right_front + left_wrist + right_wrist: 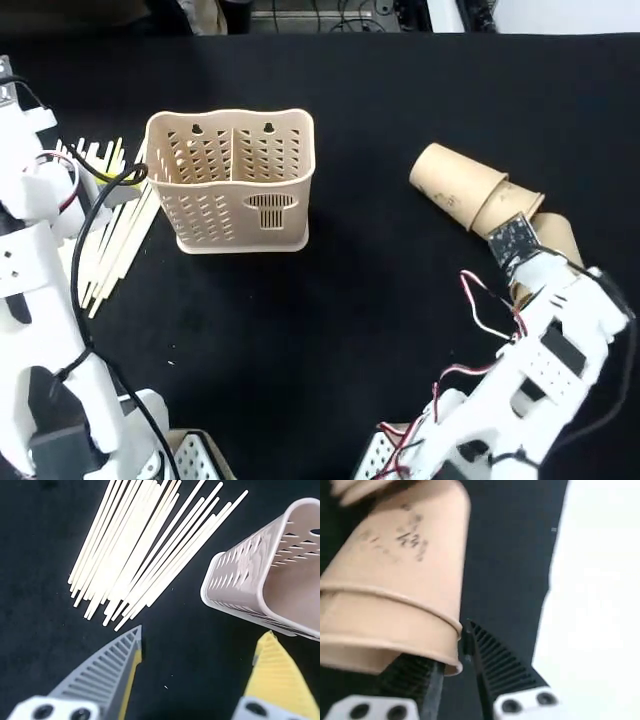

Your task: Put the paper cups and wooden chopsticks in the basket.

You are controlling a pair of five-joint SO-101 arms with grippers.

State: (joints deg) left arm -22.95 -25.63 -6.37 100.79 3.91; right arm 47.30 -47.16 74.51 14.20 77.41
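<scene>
Right pincer seemingly clamped on paper cups, left pincer spread apart, chopsticks lying just beyond it

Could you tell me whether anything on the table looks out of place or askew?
The paper cups lie tipped on their sides in a crooked nested row, none upright. The wooden chopsticks are splayed loosely on the table beside the basket, which stands upright. I see no damage.

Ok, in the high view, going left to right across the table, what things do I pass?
First the wooden chopsticks, then the basket, then the paper cups.
</scene>
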